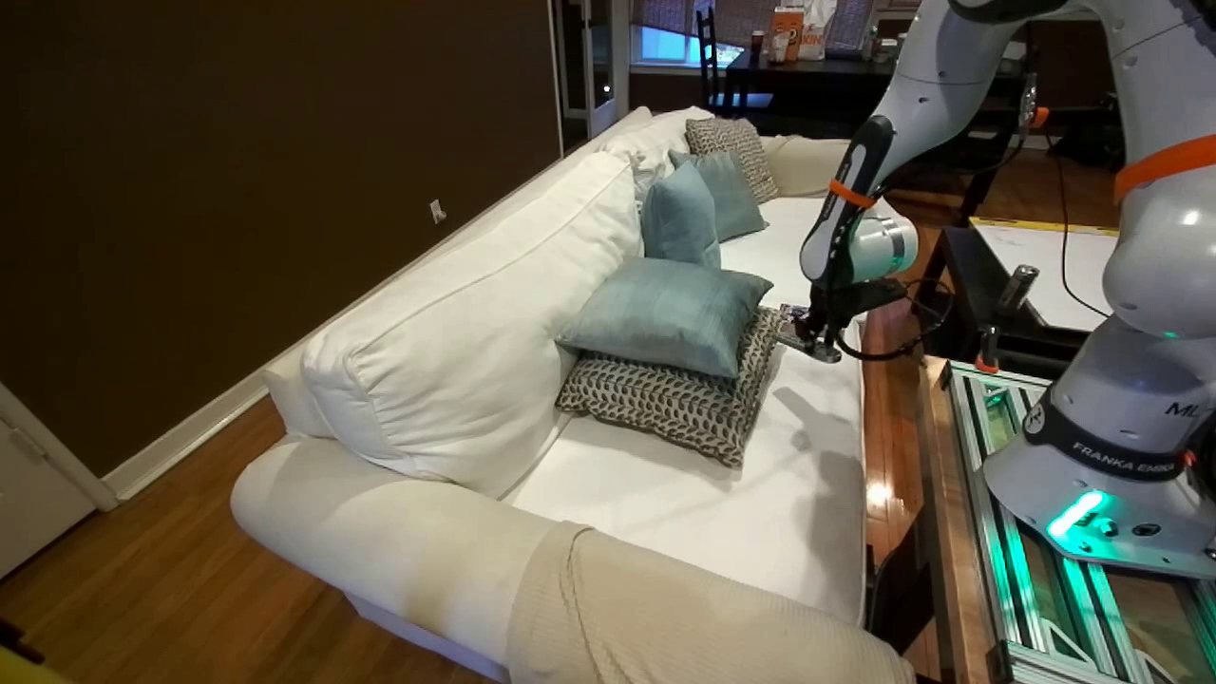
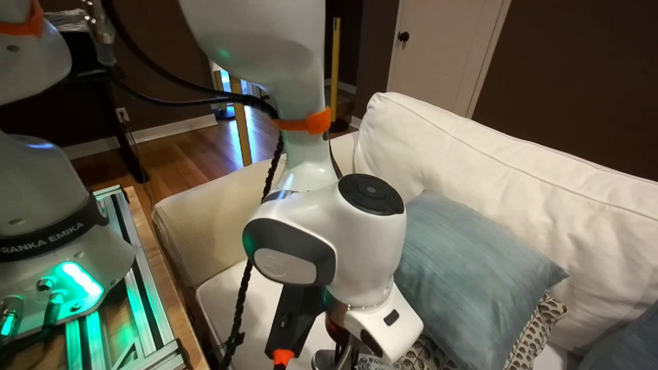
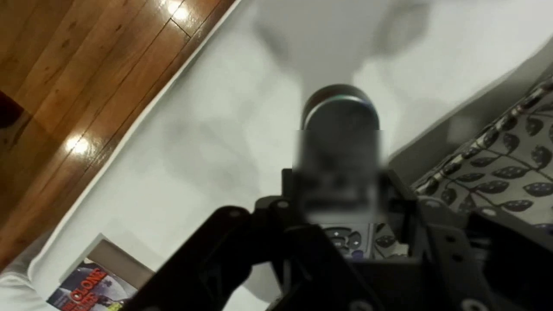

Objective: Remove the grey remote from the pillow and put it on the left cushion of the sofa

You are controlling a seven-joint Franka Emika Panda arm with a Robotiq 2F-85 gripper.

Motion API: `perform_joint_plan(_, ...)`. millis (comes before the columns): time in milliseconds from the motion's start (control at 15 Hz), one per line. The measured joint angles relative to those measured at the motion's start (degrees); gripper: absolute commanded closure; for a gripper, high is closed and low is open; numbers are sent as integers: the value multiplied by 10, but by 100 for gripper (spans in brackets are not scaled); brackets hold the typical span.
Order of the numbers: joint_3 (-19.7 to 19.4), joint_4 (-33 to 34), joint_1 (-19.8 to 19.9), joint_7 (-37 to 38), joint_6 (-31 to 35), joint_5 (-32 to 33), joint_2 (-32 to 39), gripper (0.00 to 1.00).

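Observation:
The grey remote [image 1: 825,354] is held in my gripper [image 1: 809,334] above the sofa, beside the patterned pillow. In the wrist view the remote [image 3: 343,119] points away between the fingers, its far end blurred; some buttons show lower down. My gripper [image 3: 341,190] is shut on it, and its shadow falls on the seat below. In an exterior view the gripper [image 2: 342,354] and remote [image 2: 372,363] are mostly hidden by the wrist. The left cushion [image 1: 646,532] is the flat white seat of the sofa [image 1: 380,503], and also shows in the wrist view [image 3: 207,151].
A leaf-patterned pillow [image 1: 655,404] lies on the seat with a blue pillow [image 1: 665,313] on top. More pillows [image 1: 679,214] stand farther along. A dark case with red lettering [image 3: 93,287] lies on the seat near its front edge. The wooden floor [image 3: 86,86] lies beyond that edge.

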State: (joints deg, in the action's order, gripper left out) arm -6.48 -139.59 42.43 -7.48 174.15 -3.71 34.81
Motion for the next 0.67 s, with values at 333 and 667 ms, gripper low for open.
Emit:
perform_joint_plan(333,3,32,31,61,0,-63,34,76)
perform_joint_plan(667,30,85,76,116,0,-124,85,76)
